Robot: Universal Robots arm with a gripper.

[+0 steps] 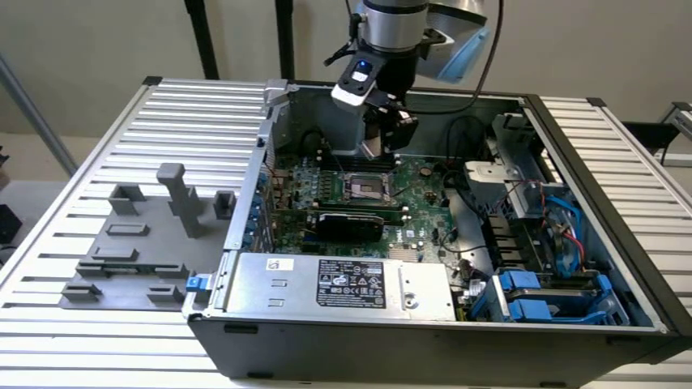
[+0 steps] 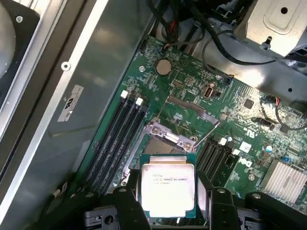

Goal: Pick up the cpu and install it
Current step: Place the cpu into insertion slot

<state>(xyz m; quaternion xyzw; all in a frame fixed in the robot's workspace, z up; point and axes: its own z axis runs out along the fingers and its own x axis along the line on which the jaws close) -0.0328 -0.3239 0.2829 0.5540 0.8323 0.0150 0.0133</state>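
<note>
Cpu (image 2: 167,184) sits closest to the wrist camera, silvery top up with printed text on it, pinched on two opposite edges between the black fingers (image 2: 128,203) of the gripper (image 2: 169,205). Claw is wide, closed on the chip. The cpu is held in the air and not seated: the cpu socket (image 2: 160,148) lies uncovered on the board just past the chip's far edge, with its metal retention frame (image 2: 173,138) beside it.

In the exterior view, from its left to its right, all placed off the socket (image 1: 365,188):
- Well off to the socket's left, outside the case, a grey plastic tray (image 1: 87,279) with upright blocks lies on the slatted aluminium table (image 1: 65,186).
- The open computer case (image 1: 433,344) surrounds the socket; its left wall (image 1: 258,178) stands between tray and socket.
- The power supply (image 1: 335,284), silver box with a black label, lies nearer the camera than the socket.
- The green motherboard (image 1: 420,212) carries the socket near its middle.
- The gripper (image 1: 383,138) hangs directly above the socket, clear of it, on the arm (image 1: 391,28).
- Black cables (image 1: 465,134) run to the socket's right.
- Blue drive bays (image 1: 540,298) sit far right of the socket, in the near corner of the case.

In the wrist view, black memory slots (image 2: 117,139) flank the socket on one side and more slots (image 2: 216,155) on the other. A coin cell battery (image 2: 163,66) sits beyond the socket, and a finned heatsink (image 2: 284,178) lies well apart from it.
</note>
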